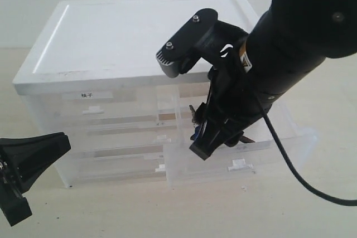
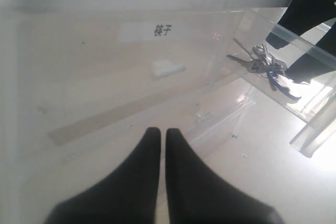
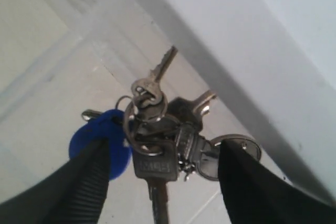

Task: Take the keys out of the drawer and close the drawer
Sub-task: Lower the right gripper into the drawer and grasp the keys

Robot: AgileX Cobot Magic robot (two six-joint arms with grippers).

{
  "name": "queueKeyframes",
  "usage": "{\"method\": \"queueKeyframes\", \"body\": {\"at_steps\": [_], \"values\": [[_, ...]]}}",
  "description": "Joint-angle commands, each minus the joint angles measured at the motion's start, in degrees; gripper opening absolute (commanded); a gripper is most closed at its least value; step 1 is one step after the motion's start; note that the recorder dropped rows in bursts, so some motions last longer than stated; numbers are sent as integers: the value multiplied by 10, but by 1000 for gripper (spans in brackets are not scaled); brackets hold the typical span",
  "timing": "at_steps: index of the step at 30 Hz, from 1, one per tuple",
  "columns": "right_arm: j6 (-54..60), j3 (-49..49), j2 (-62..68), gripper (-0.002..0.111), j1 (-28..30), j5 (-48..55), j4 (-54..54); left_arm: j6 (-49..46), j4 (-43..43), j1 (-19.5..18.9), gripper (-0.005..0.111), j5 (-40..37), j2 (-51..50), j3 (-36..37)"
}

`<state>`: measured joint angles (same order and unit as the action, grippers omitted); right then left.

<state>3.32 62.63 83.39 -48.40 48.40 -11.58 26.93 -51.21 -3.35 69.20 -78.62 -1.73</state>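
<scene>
The keys (image 3: 157, 129) lie in the pulled-out right narrow drawer (image 1: 240, 165), a silver bunch with a blue fob (image 3: 102, 140) and a round grey disc (image 3: 239, 148). My right gripper (image 3: 163, 150) reaches down into the drawer and stands open, one finger (image 3: 92, 174) beside the fob and the other (image 3: 249, 177) by the disc. From outside, the gripper (image 1: 215, 137) hides most of the keys (image 1: 194, 125). My left gripper (image 2: 163, 132) is shut on nothing, low at the front left (image 1: 39, 154), away from the drawer. It sees the keys (image 2: 265, 66) through the clear wall.
The translucent cabinet has a flat white top (image 1: 139, 32) and stacked drawers. The narrow drawer with bold black characters (image 2: 161, 30) is shut, left of the open one. A black cable (image 1: 290, 165) hangs from the right arm across the open drawer's right side. Pale tabletop lies in front.
</scene>
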Motion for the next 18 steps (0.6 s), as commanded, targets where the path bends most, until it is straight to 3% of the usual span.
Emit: {"method": "queueKeyframes", "body": {"at_steps": [1, 8, 15, 18], "values": [[79, 0, 7, 58, 4, -18, 54, 5, -2, -1, 5, 8, -1, 2], [103, 0, 7, 58, 4, 1, -53, 7, -5, -1, 5, 8, -1, 2], [102, 0, 9, 58, 4, 15, -53, 9, -7, -1, 5, 8, -1, 2], [96, 0, 21, 46, 4, 29, -53, 9, -7, -1, 5, 8, -1, 2]]}}
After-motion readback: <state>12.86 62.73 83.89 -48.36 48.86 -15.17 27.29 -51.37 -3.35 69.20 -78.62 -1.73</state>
